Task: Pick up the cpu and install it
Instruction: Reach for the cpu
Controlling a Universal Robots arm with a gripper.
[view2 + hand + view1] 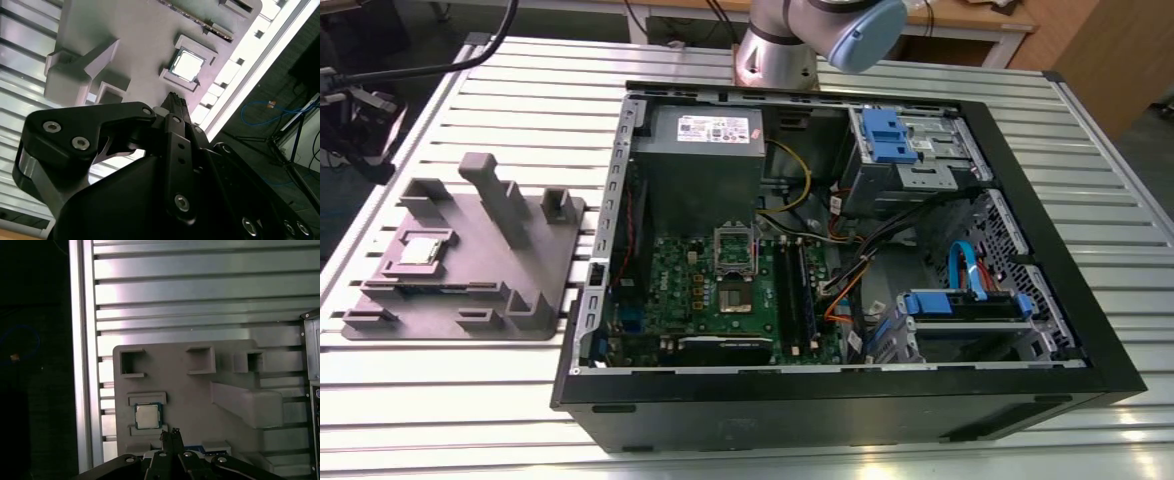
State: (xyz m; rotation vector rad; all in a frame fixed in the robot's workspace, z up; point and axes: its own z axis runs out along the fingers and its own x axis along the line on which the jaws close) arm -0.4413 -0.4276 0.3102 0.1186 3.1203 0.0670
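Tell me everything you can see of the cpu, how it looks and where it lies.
The cpu is a small flat square chip with a pale silvery metal top and a thin darker rim. It lies flat, top up, in a shallow seat of the grey plastic holder, between two low ledges. The holder rests on the slatted metal table. The gripper does not touch it.

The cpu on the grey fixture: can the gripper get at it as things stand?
Probably yes. The cpu lies uncovered in its recess on the fixture, and the gripper hangs over the fixture close beside it, with nothing between them.
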